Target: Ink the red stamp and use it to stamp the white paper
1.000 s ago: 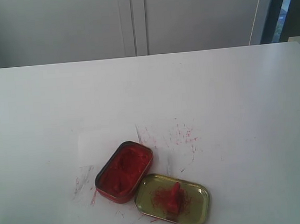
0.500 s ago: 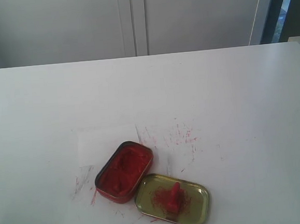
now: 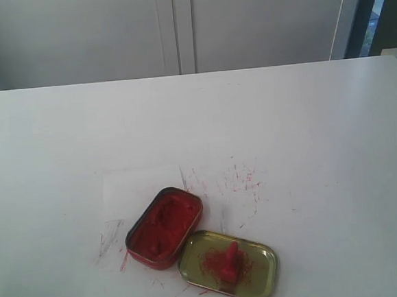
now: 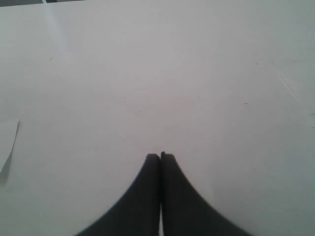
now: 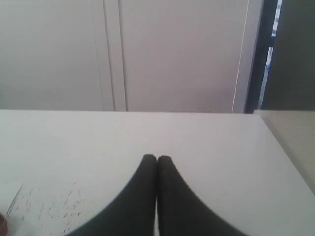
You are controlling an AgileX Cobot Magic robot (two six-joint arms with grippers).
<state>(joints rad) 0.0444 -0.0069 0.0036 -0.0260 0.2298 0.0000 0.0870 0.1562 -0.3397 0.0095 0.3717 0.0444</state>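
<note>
The left gripper (image 4: 161, 156) was pinched fully shut on nothing above the bare white table (image 3: 306, 112). Near the table's near edge lay the thin white paper sheet (image 3: 143, 184), clean, with red scratches on the table around it. An open tin of red ink (image 3: 165, 227) rested on it, and a gold tin lid (image 3: 264, 268) sat against the tin's right. The small all-red stamp (image 3: 230, 257) stood in that lid, handle up. The right gripper (image 5: 157, 158), also closed and empty, pointed at the far wall. The stamp seemingly lay to its left and nearer, so that arm looked closer.
</note>
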